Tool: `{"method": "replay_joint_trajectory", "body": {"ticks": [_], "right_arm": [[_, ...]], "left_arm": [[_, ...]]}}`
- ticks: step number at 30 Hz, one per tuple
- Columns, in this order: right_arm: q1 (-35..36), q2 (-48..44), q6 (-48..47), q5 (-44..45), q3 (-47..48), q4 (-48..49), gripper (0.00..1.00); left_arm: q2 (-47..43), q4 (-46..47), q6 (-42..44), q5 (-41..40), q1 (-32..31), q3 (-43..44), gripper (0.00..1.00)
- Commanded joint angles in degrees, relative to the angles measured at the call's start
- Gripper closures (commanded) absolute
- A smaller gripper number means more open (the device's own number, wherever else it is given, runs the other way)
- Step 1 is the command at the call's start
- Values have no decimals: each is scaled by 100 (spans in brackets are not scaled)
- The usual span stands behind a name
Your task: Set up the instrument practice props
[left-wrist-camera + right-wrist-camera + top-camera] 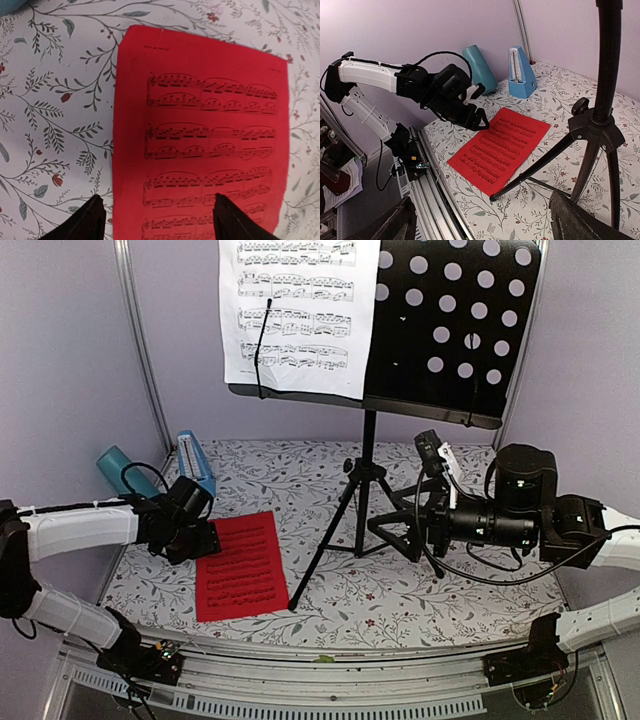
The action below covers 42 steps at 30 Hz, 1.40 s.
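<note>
Music stand [450,330]: upright on its tripod at the middle rear of the worktop [450,590], which carries a floral cover. The black perforated desk is at the top and faces the arms.

White sheet of music [295,315]: on the left half of the desk, lower edge on the ledge, with a thin black retaining wire across it. The right half of the desk is bare.

Red sheet of music [240,565]: flat on the worktop, front left of the tripod feet, printed side up.

Blue metronome [195,462]: upright near the rear left corner, behind the red sheet and apart from it. A teal cup [125,470] is just to its left, tilted toward the wall.

Left gripper [162,227]: low over the left edge of the red sheet. The jaws are wide and hold nothing. In the wrist view one finger [92,220] is over the floral cover beside the sheet and the other is over the red paper. They are not yet touching the sheet.

Right gripper [487,225]: right of the tripod legs, pointing left across the worktop. The jaws are wide and empty, clear of the stand.
</note>
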Motion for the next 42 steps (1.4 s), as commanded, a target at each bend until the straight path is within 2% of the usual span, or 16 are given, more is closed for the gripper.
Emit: {"method": "replay_joint_trajectory", "body": {"ticks": [1,7,9,11,13,18,21,29,36,42], "right_arm": [[-16,-124,105,-376,-78,406,6],[-15,-143,25,-472,-249,492,6],[-23,-136,31,-483,-311,590,6],[-18,-138,46,-455,-371,684,6],[-17,-138,71,-407,-402,749,6],[-16,-102,117,-270,-432,835,5],[-15,-1,124,-217,-387,845,5],[-21,398,270,-60,-209,958,5],[-132,618,564,43,-169,1189,4],[-236,882,888,-177,-155,1403,4]], "left_arm": [[608,566,288,165,308,-171,23],[1425,808,330,74,301,-73,22],[1591,872,284,-4,281,-95,24],[1733,889,200,-96,271,-112,30],[1823,969,145,-96,265,-161,39],[1886,1083,132,-122,242,-149,83],[1729,1084,224,-248,226,-115,98],[668,706,638,-571,17,83,100],[-626,57,761,-980,-793,80,100],[-1679,-670,496,-1330,-1387,48,100]]}}
